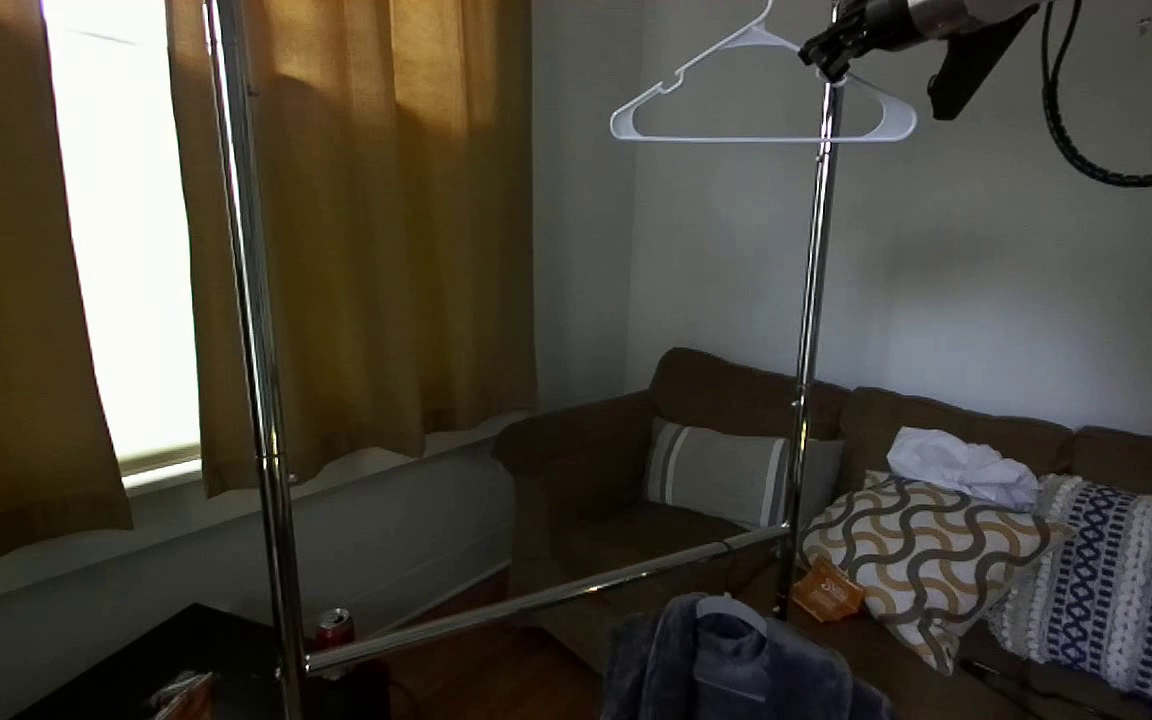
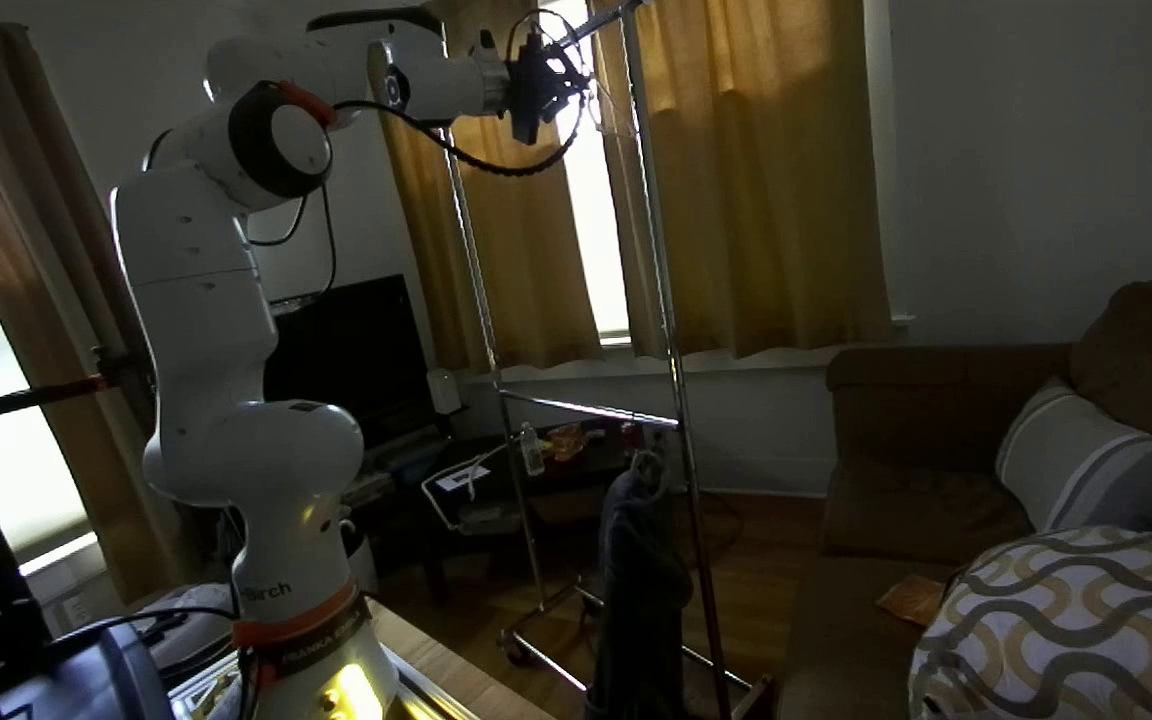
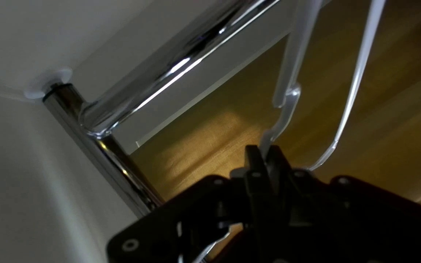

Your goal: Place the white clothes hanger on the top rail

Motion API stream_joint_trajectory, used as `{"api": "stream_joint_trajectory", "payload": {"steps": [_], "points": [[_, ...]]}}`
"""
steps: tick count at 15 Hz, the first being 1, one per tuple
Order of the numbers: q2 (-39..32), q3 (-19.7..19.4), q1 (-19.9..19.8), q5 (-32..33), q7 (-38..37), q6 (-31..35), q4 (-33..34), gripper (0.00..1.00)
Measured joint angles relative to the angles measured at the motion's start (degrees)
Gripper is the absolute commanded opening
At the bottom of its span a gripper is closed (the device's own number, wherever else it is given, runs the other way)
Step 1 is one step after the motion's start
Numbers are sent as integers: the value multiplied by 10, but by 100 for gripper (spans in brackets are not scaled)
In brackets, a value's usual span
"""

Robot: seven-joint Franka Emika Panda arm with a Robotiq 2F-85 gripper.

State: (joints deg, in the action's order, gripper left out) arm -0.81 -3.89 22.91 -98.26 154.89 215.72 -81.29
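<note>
Lettering (image 2: 268, 591) low on the white robot arm (image 2: 198, 300) reads "Birch", and just below it, on the dark band (image 2: 324, 640), "FRANKA" shows, the next word harder to make out. Over on the sofa (image 1: 736, 390), an orange packet (image 1: 828, 590) carries pale print, too small to read from where I stand; same story with the red can (image 1: 334, 630) low by the window.

Up to the white clothes hanger (image 1: 761, 139): slim, glossy, a long triangle with rounded ends, a notch in its sloping shoulder, bottom bar lying almost dead level! It's up high, near the chrome top rail (image 3: 110, 157) and the upright post (image 3: 175, 59); whether its hook touches that rail, I can't tell.

And the gripper (image 3: 264, 155)? Closed right down, narrow, black fingers (image 3: 251, 156) pinching the hanger by a sloping shoulder, midway or so between hook and rounded end. Down below, a grey garment (image 1: 731, 670) drapes from a pale hanger (image 1: 736, 607) of its own.
</note>
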Motion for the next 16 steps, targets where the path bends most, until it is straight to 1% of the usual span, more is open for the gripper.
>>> {"api": "stream_joint_trajectory", "payload": {"steps": [2, 3, 4, 5, 10, 13, 16], "points": [[-10, -1, -2, -12, 6, 4, 11, 3], [-14, -2, -2, -12, 4, 6, 12, 33], [-17, -2, -2, -17, 5, 9, 15, 33], [-20, -2, -2, -21, 5, 10, 19, 39], [-20, 1, 0, -23, 5, 19, 20, 76], [-15, 8, 5, -15, 6, 48, 20, 99], [-5, 14, 12, 4, 6, 90, 13, 100]]}}
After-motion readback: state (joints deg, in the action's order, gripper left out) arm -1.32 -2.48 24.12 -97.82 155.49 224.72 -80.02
